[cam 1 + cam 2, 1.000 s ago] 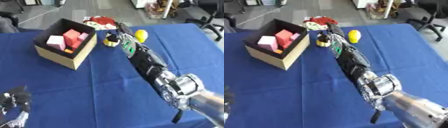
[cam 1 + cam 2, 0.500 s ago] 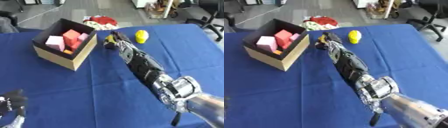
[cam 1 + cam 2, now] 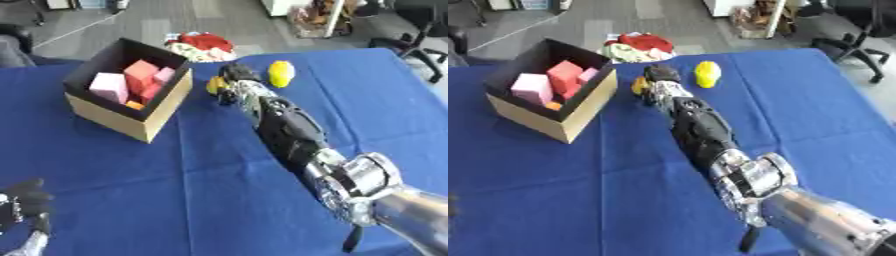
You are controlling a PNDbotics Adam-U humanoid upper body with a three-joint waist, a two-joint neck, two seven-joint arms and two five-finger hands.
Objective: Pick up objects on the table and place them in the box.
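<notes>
Right hand (image 3: 234, 80) at frame centre, closed around small orange-yellow toy (image 3: 214, 85), seemingly light and rigid, gripped across its middle

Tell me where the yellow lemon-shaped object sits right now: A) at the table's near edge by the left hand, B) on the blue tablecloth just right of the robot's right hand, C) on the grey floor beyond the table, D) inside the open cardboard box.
B: the yellow lemon-shaped object lies on the blue tablecloth, just right of the right hand and outside the open cardboard box.
</notes>
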